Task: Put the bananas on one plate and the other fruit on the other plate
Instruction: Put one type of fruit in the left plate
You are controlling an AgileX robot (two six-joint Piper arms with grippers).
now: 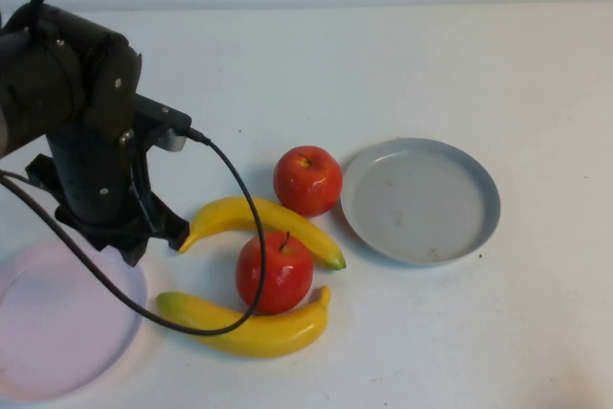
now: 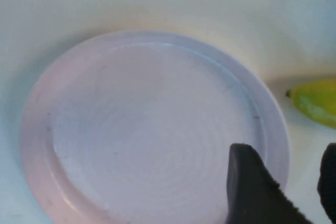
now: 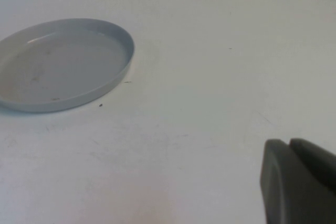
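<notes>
Sorting scene with both plates bare. The grey-blue plate [image 1: 421, 200] lies on the robot's right of the white tabletop [image 1: 460, 64]; the pink plate [image 1: 59, 321] lies at the near left. All four fruits sit in a cluster between them: the far apple [image 1: 307, 180] just beside the grey-blue plate's rim, the near apple [image 1: 275, 272] wedged between the two bananas, the upper banana [image 1: 263, 222] curving behind it and the lower banana [image 1: 251, 326] curving in front. This mixed cluster explains the layout, since each plate stands on its own arm's side, ready to receive one kind of fruit. No fruit is yet on either plate, so the sorting appears to be at its start.

The left arm is angled steeply downward, with the left pincer [image 1: 129, 241] poised over the pink plate's inner rim, just beside the stem end of the upper banana. In the left wrist view its two dark fingers [image 2: 252, 187] stand apart with a clear gap and nothing between them. A black cable [image 1: 239, 265] loops from the wrist across the near apple.

The right pincer [image 3: 299, 182] is outside the high view; its wrist view shows it low over bare tabletop, well apart from the grey-blue plate. Its fingers seem pressed together with nothing held, though only their tips show.
</notes>
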